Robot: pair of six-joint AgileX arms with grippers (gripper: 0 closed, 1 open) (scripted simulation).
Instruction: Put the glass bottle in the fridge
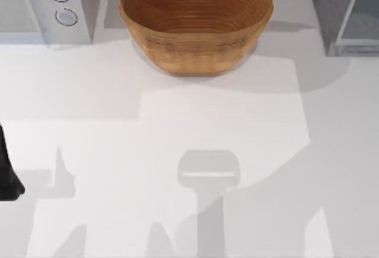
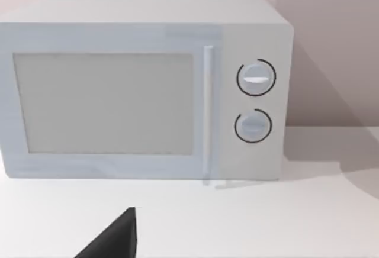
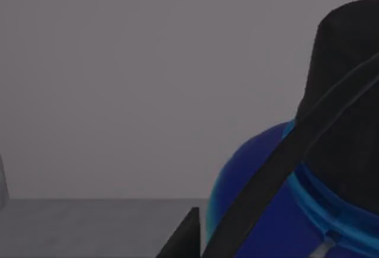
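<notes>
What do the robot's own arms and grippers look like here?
Little of them shows. The left arm is a plain matte black, angular shape at the table's left edge. A black, sharp-cornered wedge of the left gripper shows in its wrist view. No cables or markings are visible.

woven bowl (image 1: 196, 24) sits between microwave (image 1: 44, 6) left and fridge (image 1: 346, 12) right.

A woven bowl (image 1: 196, 21) is sitting top centre on the white bench (image 1: 177, 151); a white microwave (image 1: 44, 6) is standing upper left.
</notes>
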